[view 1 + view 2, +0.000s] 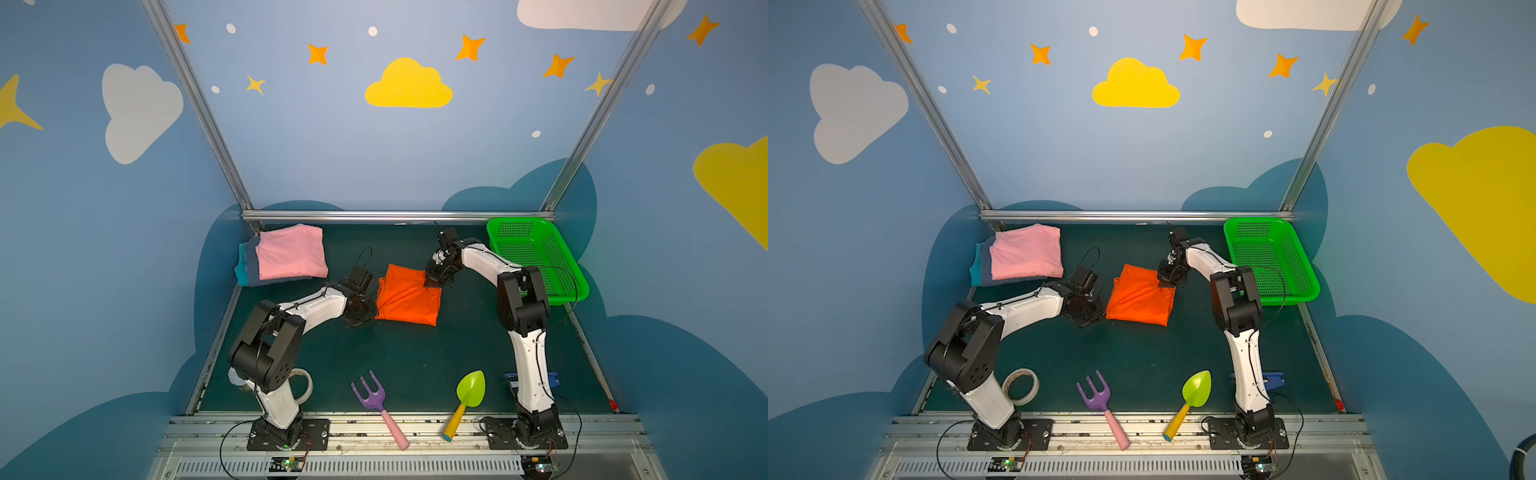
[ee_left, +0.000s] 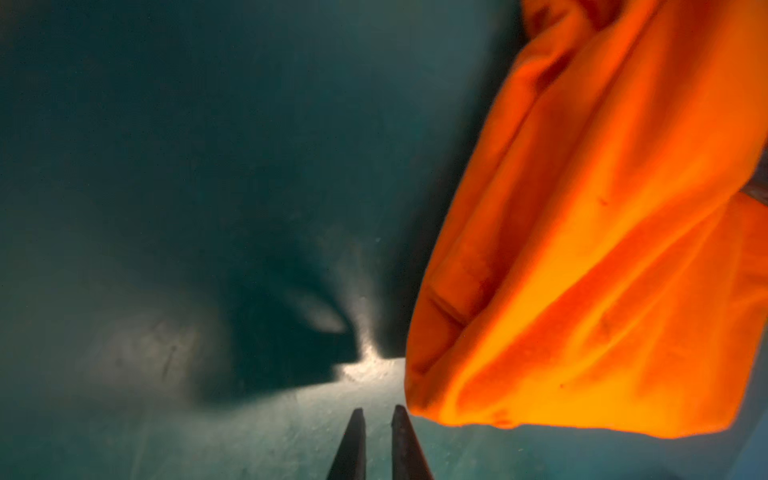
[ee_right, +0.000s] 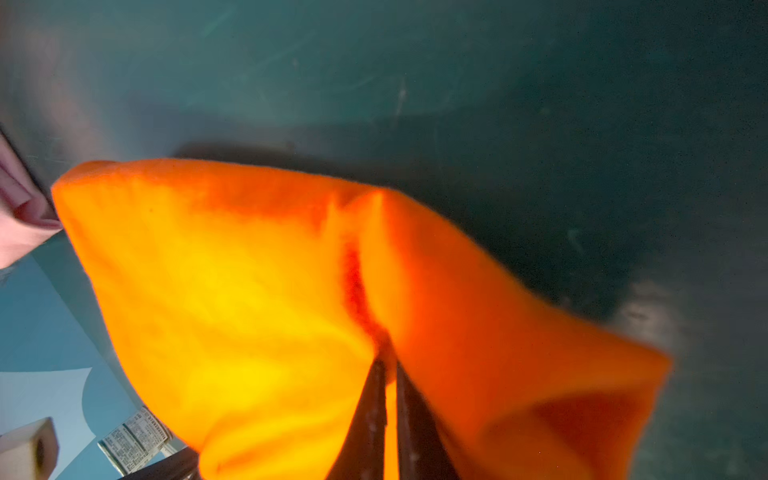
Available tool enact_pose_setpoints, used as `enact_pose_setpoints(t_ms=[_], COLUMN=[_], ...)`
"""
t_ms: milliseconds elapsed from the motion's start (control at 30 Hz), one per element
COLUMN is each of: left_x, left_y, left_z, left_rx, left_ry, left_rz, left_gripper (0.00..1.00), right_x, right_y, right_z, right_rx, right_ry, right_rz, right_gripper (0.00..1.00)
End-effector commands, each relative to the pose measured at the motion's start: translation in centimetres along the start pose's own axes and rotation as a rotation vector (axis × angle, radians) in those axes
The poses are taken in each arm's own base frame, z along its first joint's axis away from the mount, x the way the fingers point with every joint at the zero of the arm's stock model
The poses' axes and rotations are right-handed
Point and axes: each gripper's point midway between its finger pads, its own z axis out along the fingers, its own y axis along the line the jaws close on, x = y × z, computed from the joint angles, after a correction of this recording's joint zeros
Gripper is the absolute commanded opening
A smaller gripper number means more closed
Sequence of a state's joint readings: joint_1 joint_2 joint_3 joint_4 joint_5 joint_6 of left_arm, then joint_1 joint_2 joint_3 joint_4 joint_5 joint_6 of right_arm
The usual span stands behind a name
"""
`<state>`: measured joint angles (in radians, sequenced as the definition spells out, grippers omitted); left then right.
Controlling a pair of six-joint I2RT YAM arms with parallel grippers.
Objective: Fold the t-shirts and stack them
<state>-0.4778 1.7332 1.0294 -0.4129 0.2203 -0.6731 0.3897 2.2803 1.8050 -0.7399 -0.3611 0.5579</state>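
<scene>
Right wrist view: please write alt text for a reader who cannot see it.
The right gripper pinches a fold of the orange t-shirt, jaws shut on the cloth, above the dark green table. A corner of pink cloth shows at the edge.
</scene>
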Motion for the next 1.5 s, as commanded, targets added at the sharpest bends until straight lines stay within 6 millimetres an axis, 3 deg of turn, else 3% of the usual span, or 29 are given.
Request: enact_pose_setpoints(t_ms=[0,100,233,400,567,633,700,767,867,1067,1167,1333,1467], left_x=[0.7,1.1,1.5,1.2,0.1,-0.3,-0.5,-0.5,-0.1,1.3,2.3,3.3,3.8], left_y=[-1.4,-1.9,-1.8,-1.4,-1.7,-1.9,-1.9,-1.6,-1.0,0.6,0.9,0.1,-1.7], left_z=[-1.4,-1.7,-1.4,0.2,1.6,2.0,2.2,2.1,1.7,0.6,-0.5,-1.4,-1.3], left_rx=[0.024,0.038,0.037,0.007,-0.005,-0.007,-0.013,-0.017,-0.025,-0.037,-0.029,-0.011,0.008], left_ry=[0.013,0.018,0.023,0.028,0.022,0.024,0.033,0.034,0.035,0.044,0.039,0.035,0.040], left_rz=[0.021,0.022,0.028,0.029,0.035,0.038,0.037,0.037,0.041,0.033,0.035,0.037,0.066], left_gripper=[0.20,0.31,0.49,0.53,0.47,0.34,0.15,0.04,0.04,0.04,0.04,0.04,0.04], right_x=[2.6,5.3,9.1,13.2,14.2,14.3,14.5,14.8,15.0,14.7,15.1,16.8,17.8], right_y=[1.3,2.6,3.1,3.3,0.2,-1.9,-4.3,-6.5,-8.2,-9.0,-8.0,-3.3,-1.3], right_z=[-2.2,-4.1,-5.2,-4.4,-3.0,-2.6,-2.3,-2.1,-2.2,-2.9,-3.0,-3.7,-5.1], right_rx=[0.003,0.007,0.023,0.042,0.119,0.164,0.208,0.242,0.263,0.315,0.253,0.035,-0.104], right_ry=[0.001,-0.016,-0.017,0.020,0.056,0.069,0.092,0.108,0.109,0.093,0.101,0.086,0.042], right_rz=[-0.050,-0.102,-0.139,-0.168,-0.117,-0.081,-0.035,0.003,0.020,-0.009,-0.013,-0.083,-0.080], right_gripper=[0.11,0.13,0.15,0.19,0.17,0.16,0.12,0.11,0.10,0.09,0.09,0.35,0.41])
